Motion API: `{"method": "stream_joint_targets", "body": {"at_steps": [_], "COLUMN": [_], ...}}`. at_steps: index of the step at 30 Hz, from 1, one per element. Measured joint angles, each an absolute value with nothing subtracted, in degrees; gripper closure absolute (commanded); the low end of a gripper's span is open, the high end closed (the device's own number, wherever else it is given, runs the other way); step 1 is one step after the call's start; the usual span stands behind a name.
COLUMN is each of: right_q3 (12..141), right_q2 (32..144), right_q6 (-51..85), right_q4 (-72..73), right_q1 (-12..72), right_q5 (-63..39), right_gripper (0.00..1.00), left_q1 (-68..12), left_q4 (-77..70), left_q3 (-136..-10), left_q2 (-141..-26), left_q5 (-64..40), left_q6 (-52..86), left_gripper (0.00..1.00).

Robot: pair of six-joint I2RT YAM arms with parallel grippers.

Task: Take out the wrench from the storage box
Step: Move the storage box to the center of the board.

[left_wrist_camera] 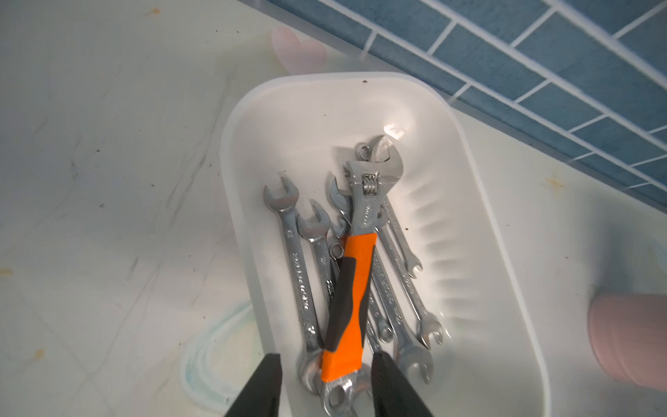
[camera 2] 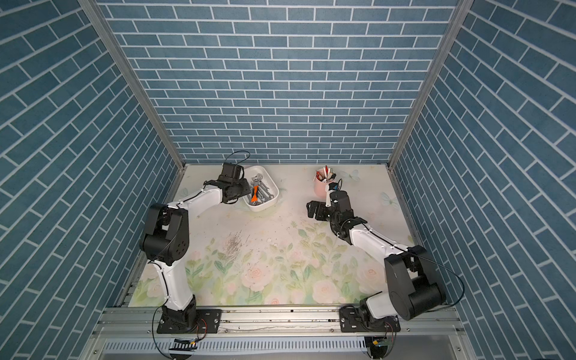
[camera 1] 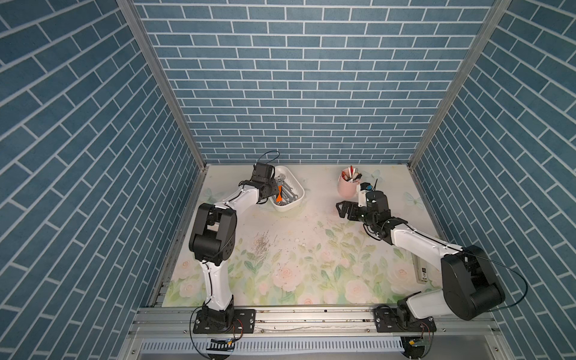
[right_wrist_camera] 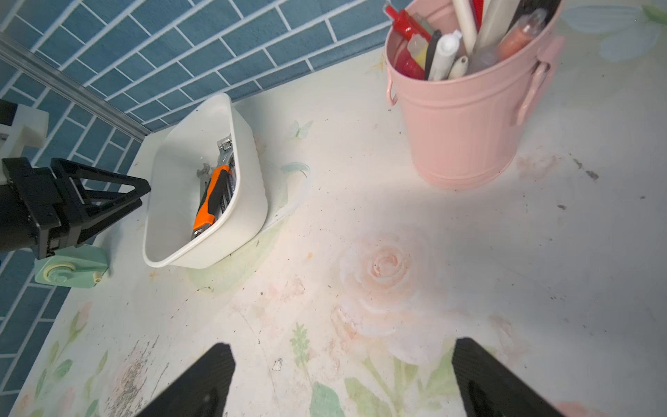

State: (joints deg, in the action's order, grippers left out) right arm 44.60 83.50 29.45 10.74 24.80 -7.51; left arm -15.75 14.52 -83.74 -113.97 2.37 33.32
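Observation:
The white storage box (camera 1: 301,187) (camera 2: 275,189) (left_wrist_camera: 325,77) (right_wrist_camera: 223,104) stands at the back left of the table. In it lies an adjustable wrench (left_wrist_camera: 355,274) (camera 1: 279,191) (camera 2: 255,193) (right_wrist_camera: 213,191) with an orange and black handle, on top of several plain steel spanners (left_wrist_camera: 299,274). My left gripper (left_wrist_camera: 328,382) (camera 1: 271,191) hangs over the box's near end. Its jaws are partly closed in the air, above and short of the handle. One finger (left_wrist_camera: 269,382) sits over the box's rim. My right gripper (right_wrist_camera: 339,379) (camera 1: 343,210) (camera 2: 313,210) is open above bare table.
A pink bucket of pens (camera 1: 347,187) (camera 2: 322,188) (right_wrist_camera: 462,126) stands at the back right, close to my right wrist. A mint green object (right_wrist_camera: 68,270) lies left of the box. A flat white device (camera 1: 420,271) lies under my right arm. Blue brick walls enclose three sides.

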Motion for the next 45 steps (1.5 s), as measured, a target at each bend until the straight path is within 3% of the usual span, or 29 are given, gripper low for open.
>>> {"method": "stream_joint_targets", "body": {"at_steps": [12, 15, 20, 28, 35, 45], "right_q3": [43.9, 43.9, 43.9, 43.7, 43.7, 43.7], "right_q2": [86.0, 86.6, 87.2, 87.6, 88.8, 88.6], "right_q6": [29.8, 29.8, 29.8, 30.3, 30.3, 30.3], "right_q4": [16.1, 16.5, 16.7, 17.1, 17.1, 16.9], "right_q1": [25.7, 25.7, 25.7, 25.7, 25.7, 25.7], "right_q5": [-6.7, -6.6, -6.3, -5.7, -5.5, -5.8], "right_gripper": [0.02, 0.01, 0.01, 0.01, 0.01, 0.02], "left_q1": [-15.7, -15.7, -15.7, -15.7, -16.0, -20.4], "left_q4": [18.5, 18.9, 18.9, 19.1, 17.9, 18.3], "left_q3": [-86.8, -87.0, -88.4, -88.5, -87.3, -75.8], "left_q2": [-116.0, -116.0, -117.6, -119.5, -118.9, -110.1], "left_q5": [8.5, 9.4, 10.0, 10.0, 10.5, 10.5], "left_q6": [34.7, 34.8, 35.0, 35.5, 36.0, 34.9], "left_gripper": [0.49, 0.54, 0.72, 0.87, 0.90, 0.92]}}
